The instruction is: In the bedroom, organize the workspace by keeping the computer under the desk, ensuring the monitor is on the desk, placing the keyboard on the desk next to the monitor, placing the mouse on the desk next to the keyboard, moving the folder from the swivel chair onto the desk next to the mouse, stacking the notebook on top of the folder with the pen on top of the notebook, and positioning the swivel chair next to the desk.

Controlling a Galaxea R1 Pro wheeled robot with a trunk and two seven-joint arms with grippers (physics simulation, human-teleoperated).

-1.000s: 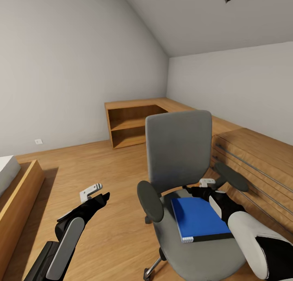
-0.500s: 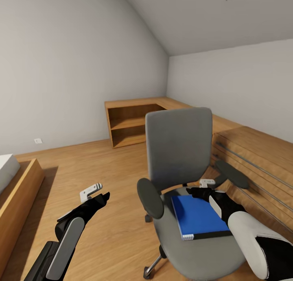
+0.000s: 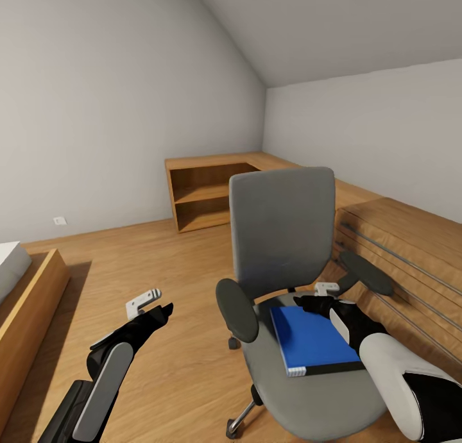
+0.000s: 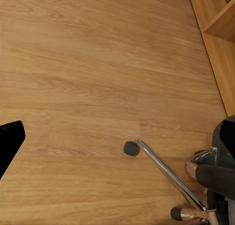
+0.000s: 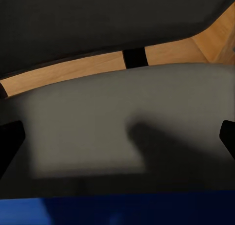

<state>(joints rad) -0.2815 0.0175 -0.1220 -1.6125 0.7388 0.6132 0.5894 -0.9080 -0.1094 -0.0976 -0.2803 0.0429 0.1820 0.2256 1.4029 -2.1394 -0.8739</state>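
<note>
We stand over one swivel chair [image 3: 282, 263] with a grey back and seat, two black armrests and a chrome base on casters, on the wood floor [image 3: 160, 270]. One blue folder [image 3: 311, 340] lies flat on the seat, toward its right half, with a pale strip at its near left corner — too small for us to read any writing.

Our right gripper [image 3: 321, 295] reaches in over the seat at the folder's far edge, between the folder and the chair back. In the right wrist view the two dark finger tips [image 5: 10, 142] sit wide apart at the picture's edges, with bare grey seat between them and the folder's blue edge [image 5: 117, 211] near the camera, so the jaws are released and hold nothing.

Our left gripper [image 3: 147, 305] hangs over open floor to the left of the chair, well apart from it. Whether its jaws are spread or closed, we cannot tell. Its wrist view looks down on a chrome leg and a black caster [image 4: 131, 148].

Around us — a low wooden shelf unit [image 3: 205, 199] in the far corner with two open compartments, a wooden cabinet with long bar handles [image 3: 404, 257] just beside the chair on the right, and a wood-framed bed [image 3: 25, 295] at the left. A small white wall socket [image 3: 59, 221] sits low on the left wall.
</note>
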